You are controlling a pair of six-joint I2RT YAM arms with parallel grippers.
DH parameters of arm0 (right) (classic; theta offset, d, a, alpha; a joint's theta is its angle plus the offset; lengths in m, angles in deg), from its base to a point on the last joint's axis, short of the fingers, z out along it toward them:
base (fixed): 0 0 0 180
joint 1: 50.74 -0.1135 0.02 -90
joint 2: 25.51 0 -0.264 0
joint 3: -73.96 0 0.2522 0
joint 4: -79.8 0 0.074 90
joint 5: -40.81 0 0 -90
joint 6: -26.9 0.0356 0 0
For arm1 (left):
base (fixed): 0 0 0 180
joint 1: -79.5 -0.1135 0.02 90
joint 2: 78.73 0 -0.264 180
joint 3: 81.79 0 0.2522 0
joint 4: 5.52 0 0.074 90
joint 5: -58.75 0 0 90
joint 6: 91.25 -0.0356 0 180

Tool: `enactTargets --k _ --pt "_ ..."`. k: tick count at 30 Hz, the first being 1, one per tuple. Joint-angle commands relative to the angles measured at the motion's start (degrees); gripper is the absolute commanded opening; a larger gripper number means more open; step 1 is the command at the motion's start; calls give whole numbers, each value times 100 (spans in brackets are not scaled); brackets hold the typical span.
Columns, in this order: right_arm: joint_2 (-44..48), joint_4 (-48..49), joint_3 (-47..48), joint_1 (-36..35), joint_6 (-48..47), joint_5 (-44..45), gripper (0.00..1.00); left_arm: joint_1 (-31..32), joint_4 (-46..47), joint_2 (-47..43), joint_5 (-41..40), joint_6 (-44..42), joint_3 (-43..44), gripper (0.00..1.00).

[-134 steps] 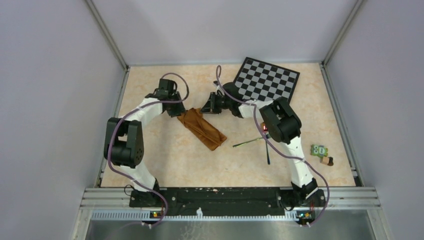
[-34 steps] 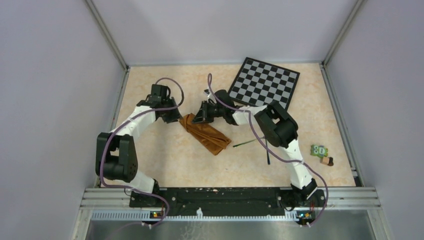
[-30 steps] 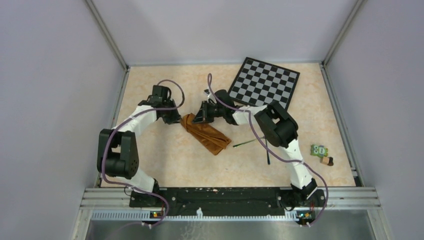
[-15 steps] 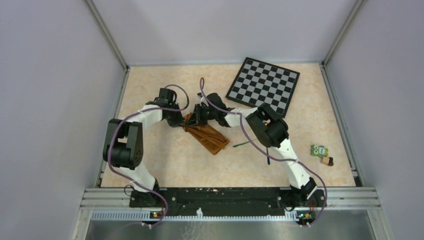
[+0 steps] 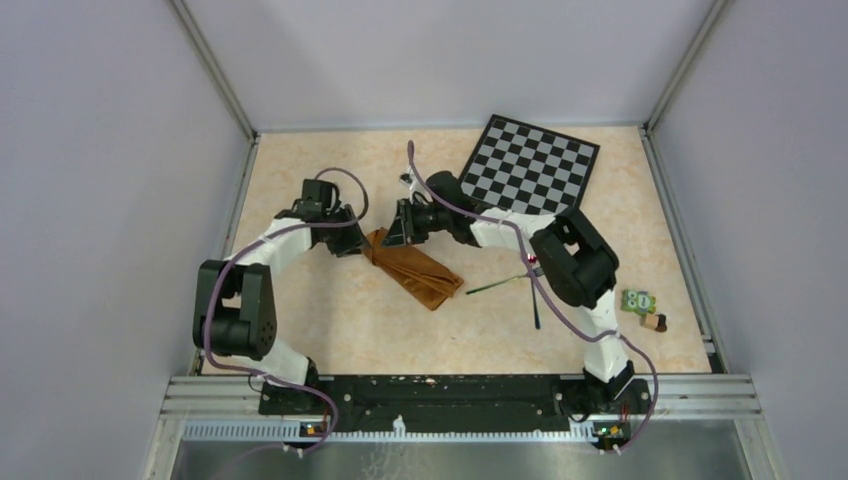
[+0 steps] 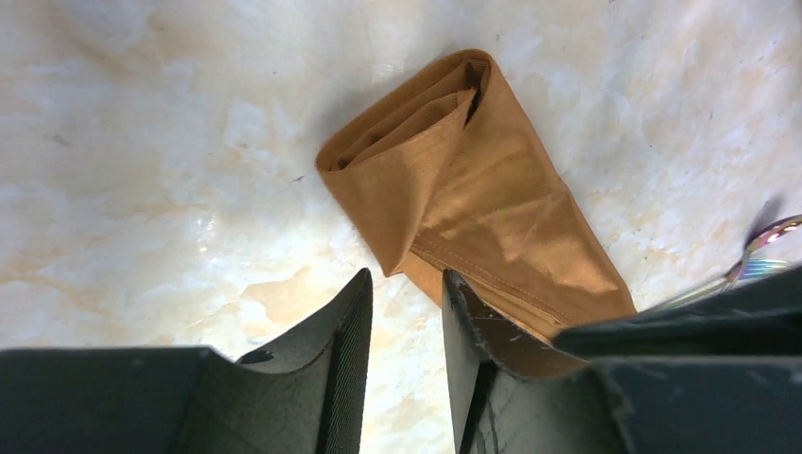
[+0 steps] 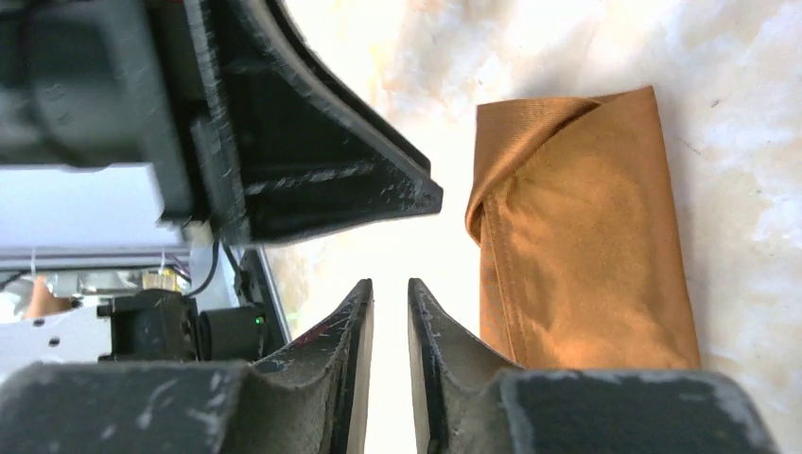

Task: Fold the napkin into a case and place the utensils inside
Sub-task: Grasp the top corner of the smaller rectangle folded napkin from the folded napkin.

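Fold still being adjusted, napkin [image 5: 414, 269] forms case [image 6: 473, 203]; left gripper [image 6: 407, 280], right gripper [image 7: 389, 286] both slightly parted, empty; next: grip napkin's far end again.

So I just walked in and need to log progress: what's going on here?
The rust-brown napkin is mostly folded into a narrow case lying flat. The left end effector and right end effector are at its far end, both slightly open and holding nothing. The utensils lie beside it, not yet inside.
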Motion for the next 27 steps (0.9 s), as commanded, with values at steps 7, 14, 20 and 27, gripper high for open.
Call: enactTargets --k 7,14,20,27 --pt "358 -80 -564 283 -762 186 3 -615 690 -77 897 263 -810 31" --pt "-286 -5 -168 -45 -695 469 0 -290 1113 432 895 548 -722 27" --pt "-1082 -210 597 -359 -548 978 0 152 1162 580 649 816 -348 23" --pt "-453 -203 200 -210 -537 990 0 -84 689 123 483 561 -383 25"
